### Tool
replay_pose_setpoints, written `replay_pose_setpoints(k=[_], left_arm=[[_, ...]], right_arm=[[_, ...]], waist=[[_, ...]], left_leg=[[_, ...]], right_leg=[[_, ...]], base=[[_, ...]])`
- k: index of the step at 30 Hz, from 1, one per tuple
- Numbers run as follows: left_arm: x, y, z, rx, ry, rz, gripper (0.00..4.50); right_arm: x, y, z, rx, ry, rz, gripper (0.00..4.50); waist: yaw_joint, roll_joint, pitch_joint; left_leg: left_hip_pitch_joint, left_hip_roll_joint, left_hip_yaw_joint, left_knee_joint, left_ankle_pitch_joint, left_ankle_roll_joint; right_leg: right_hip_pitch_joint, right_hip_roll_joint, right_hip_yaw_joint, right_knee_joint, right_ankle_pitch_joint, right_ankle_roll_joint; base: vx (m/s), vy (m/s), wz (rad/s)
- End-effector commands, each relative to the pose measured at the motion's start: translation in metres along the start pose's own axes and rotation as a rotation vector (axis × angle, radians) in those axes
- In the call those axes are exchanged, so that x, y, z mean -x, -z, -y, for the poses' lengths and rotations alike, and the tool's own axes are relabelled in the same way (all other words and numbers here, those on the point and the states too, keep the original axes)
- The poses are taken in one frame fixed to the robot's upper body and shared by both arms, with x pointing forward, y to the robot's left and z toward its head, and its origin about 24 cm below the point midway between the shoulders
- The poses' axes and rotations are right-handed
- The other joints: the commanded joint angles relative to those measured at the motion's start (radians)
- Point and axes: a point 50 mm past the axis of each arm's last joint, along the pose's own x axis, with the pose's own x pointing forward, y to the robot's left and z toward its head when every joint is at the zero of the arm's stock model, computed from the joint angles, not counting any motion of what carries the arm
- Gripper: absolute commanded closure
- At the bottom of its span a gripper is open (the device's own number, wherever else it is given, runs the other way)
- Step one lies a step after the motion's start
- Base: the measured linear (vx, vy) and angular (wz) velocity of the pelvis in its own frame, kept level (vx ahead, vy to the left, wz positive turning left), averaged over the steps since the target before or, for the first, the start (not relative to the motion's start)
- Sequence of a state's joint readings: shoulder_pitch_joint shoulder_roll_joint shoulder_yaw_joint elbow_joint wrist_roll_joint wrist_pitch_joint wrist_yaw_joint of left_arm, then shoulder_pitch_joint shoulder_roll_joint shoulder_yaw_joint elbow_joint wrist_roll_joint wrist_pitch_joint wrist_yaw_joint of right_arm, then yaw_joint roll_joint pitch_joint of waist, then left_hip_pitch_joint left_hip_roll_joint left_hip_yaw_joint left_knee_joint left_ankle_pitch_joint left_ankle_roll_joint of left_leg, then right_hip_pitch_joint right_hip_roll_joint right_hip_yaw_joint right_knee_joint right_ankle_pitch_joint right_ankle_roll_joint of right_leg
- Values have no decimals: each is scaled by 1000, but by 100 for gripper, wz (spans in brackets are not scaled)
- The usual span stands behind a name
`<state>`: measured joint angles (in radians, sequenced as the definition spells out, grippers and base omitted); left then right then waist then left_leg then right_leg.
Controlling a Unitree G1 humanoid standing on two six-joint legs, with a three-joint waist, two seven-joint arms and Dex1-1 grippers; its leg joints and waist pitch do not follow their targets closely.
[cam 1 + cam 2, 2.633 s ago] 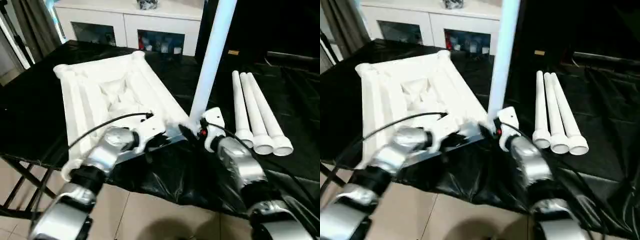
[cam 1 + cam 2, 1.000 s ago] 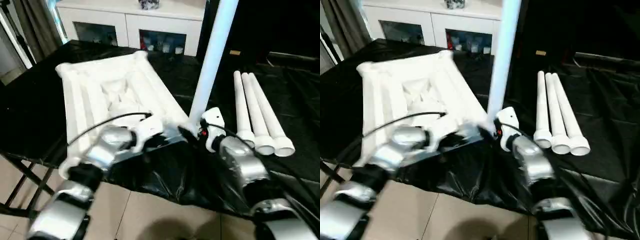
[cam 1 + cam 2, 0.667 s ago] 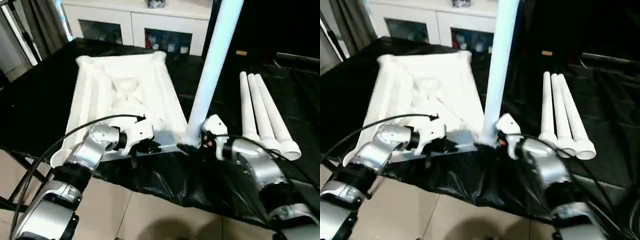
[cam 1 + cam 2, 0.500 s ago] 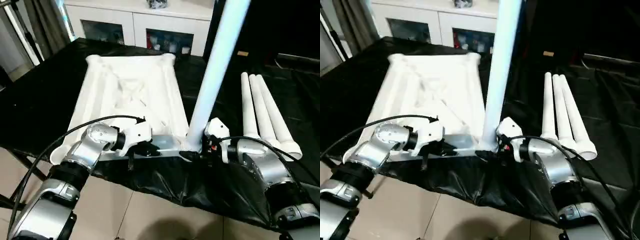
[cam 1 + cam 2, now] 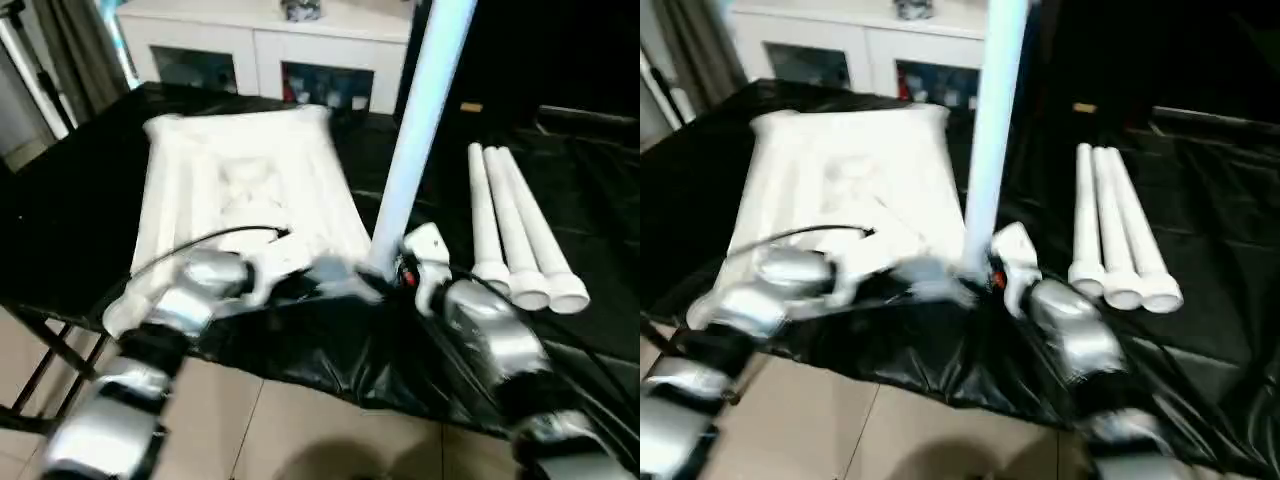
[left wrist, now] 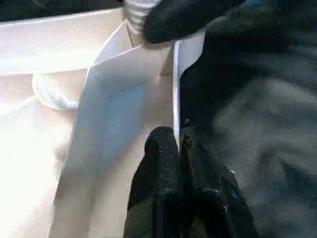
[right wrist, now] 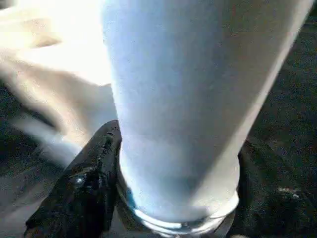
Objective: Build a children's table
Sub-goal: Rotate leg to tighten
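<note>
The children's table top (image 5: 240, 190) lies upside down on the black-draped table, ribbed underside up. One white leg (image 5: 412, 140) stands upright in its near right corner socket. My right gripper (image 5: 385, 280) is at the base of this leg (image 7: 178, 99). A black finger (image 7: 94, 183) presses on each side, so it is shut on it. My left gripper (image 6: 178, 144) is shut on the thin near wall (image 6: 174, 84) of the table top, just left of that corner. Three more legs (image 5: 510, 225) lie side by side to the right.
The black cloth (image 5: 60, 200) covers the work table, whose front edge runs just below my grippers, with tiled floor (image 5: 280, 420) beneath. A white glass-door cabinet (image 5: 260, 50) stands behind. The right gripper's finger (image 6: 183, 20) shows close ahead of the left gripper.
The table top has swivelled on the cloth, its far end swinging right and then partly back, while the view also shifted. My right fingers have narrowed around the leg's base. The left grip is unchanged.
</note>
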<state>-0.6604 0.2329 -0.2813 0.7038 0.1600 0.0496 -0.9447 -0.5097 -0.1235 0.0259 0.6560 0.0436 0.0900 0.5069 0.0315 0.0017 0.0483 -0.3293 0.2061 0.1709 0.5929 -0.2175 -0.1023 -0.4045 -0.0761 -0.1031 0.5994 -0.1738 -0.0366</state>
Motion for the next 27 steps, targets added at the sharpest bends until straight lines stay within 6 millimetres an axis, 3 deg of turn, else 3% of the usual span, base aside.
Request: replay_pose_setpoints(k=[1,5,8,13,18,27], left_arm=[[-24,-24,13,-11,-8,69,450],[-42,-35,29,-7,8,102,450],[-41,-34,30,-26,21,100,450],[-22,-24,20,-63,36,81,450],[-5,-13,17,-89,118,78,450],[22,0,5,-106,215,36,450]], right_arm=[[-16,13,-28,-37,-9,-68,176],[-26,5,-40,-21,27,-32,176],[-25,0,-41,-47,2,4,107],[-15,-2,-28,16,-88,20,63],[-1,-2,-16,112,-232,-3,63],[31,0,-15,203,-626,-90,63]], waist=[[0,0,-54],[2,0,-58],[2,1,-60],[0,1,-63],[0,1,-65],[12,-3,-62]], left_leg=[[-5,14,-2,-69,-189,35],[-8,16,-1,-69,-171,52],[-16,19,-3,-71,-157,68],[-20,20,-3,-69,-140,85],[-19,22,0,-65,-110,111],[-17,28,3,-65,-113,123]], right_leg=[[52,-67,51,-102,-445,-129],[50,-66,54,-97,-387,-133],[57,-67,55,-88,-326,-148],[62,-68,58,-77,-246,-180],[64,-67,60,-68,-169,-213],[64,-65,60,-65,-169,-224]], base=[[0,0,0],[0,0,0],[0,0,0],[0,0,0],[0,0,0],[0,0,0]])
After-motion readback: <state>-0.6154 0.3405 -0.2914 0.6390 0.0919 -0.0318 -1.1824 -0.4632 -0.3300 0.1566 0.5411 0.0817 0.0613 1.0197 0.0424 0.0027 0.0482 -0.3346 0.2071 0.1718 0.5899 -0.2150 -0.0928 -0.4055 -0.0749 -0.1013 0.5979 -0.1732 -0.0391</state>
